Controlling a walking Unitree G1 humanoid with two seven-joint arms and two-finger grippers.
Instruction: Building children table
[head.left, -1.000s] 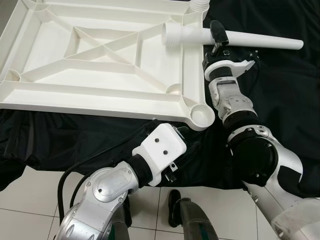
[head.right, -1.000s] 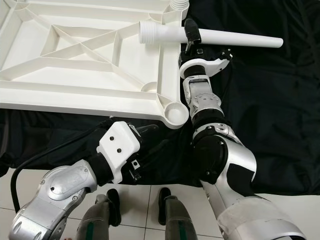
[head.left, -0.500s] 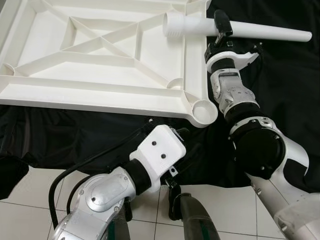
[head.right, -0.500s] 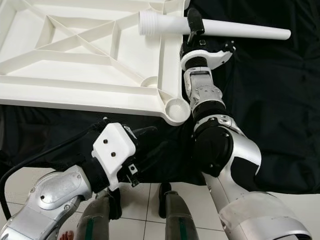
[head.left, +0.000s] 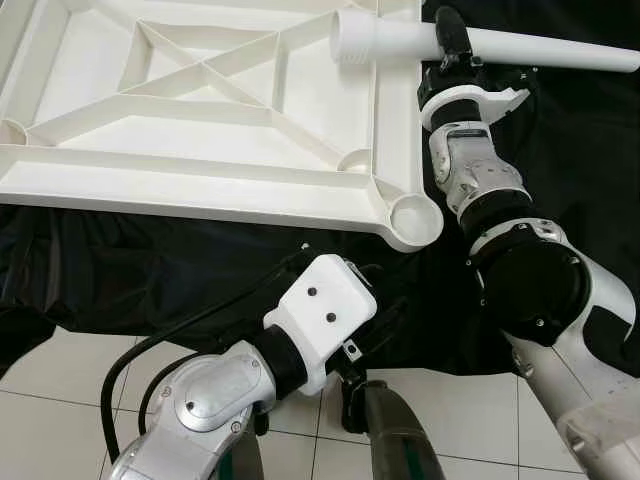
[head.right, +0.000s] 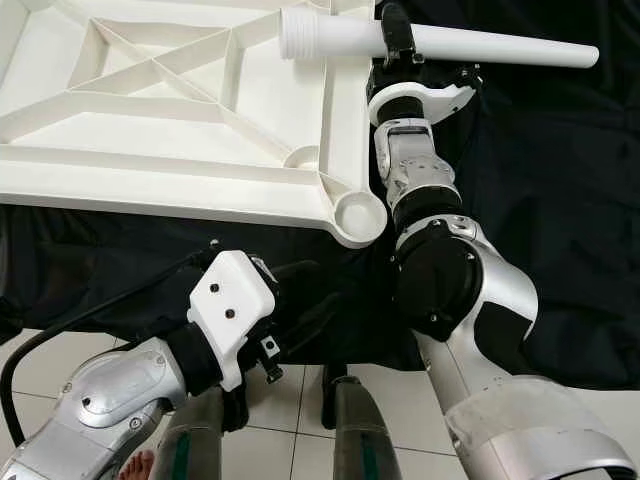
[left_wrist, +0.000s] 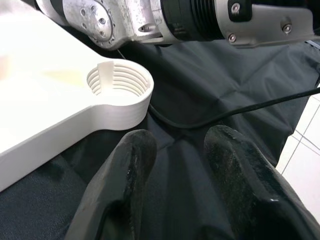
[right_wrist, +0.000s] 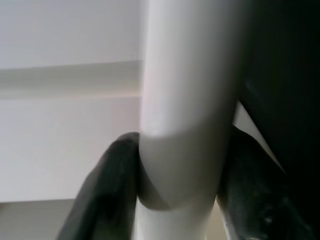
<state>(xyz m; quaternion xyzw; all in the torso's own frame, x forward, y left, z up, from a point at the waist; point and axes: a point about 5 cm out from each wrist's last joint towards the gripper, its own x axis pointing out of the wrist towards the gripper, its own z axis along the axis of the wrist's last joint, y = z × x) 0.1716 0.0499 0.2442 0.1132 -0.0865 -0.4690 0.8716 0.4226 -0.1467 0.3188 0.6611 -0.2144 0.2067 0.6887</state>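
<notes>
Black cloth (head.left: 150, 270) covers the work table under the white upside-down tabletop (head.left: 200, 110), and pale tiles (head.left: 60, 400) begin at its near edge. I see my right claw (head.left: 448, 35) closed around the white table leg (head.left: 520, 45) over the right edge. My left claw (left_wrist: 175, 165) is open and empty beside the threaded corner socket (left_wrist: 120, 87).

A white plastic tabletop (head.left: 200, 110) lies upside down on black cloth, its ribbed underside up, with a threaded round socket (head.left: 414, 215) at the near corner. A white tapered table leg (head.left: 480, 42) lies horizontally across its right edge, threaded end over the tabletop.
</notes>
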